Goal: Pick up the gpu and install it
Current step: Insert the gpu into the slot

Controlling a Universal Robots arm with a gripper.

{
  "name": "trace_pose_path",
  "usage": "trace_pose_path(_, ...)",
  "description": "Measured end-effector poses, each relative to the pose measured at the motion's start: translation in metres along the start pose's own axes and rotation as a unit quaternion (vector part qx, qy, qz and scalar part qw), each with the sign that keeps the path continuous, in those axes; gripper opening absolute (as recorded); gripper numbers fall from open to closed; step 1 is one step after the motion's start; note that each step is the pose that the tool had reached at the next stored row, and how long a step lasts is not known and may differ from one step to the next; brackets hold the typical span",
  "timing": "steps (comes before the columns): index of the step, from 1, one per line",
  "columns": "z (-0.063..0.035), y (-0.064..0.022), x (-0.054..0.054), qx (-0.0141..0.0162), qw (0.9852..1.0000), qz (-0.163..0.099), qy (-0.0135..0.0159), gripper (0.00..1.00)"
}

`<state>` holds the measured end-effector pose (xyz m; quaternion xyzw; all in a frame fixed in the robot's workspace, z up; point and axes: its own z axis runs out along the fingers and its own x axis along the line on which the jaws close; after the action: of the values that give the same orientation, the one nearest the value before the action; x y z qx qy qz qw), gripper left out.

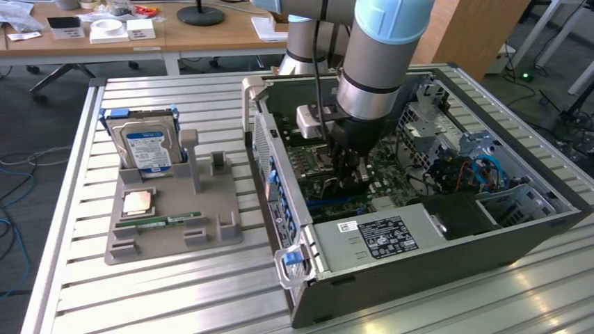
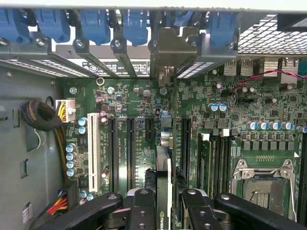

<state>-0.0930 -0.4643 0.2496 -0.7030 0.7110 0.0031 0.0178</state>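
Inside the computer case (image 1: 436,268), the gpu (image 2: 163,167) is held edge-on by the partly closed gripper (image 2: 163,205), over the green motherboard (image 2: 201,98) slots

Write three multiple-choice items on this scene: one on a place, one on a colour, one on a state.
1. Where is the hard drive?
A. upright in the grey holder beside the computer case
B. inside the case
C. flat on the floor

2. What colour is the hard drive's label?
A. red
B. blue
C. yellow

3. How is the gripper?
A. open and empty over the holder
B. shut on the graphics card above the motherboard
C. shut on nothing, raised clear of the case

Answers:
1 A: it stands on edge in the holder, on the exterior view's left of the case.
2 B: the label on its face is blue.
3 B: the wrist view shows the card edge-on between the fingers, over the slots.
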Motion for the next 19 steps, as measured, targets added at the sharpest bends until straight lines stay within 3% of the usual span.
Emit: trace_pose_path(19,0.0025,0.0007,-0.0001,0.0,1.0,0.0,0.0,0.26)
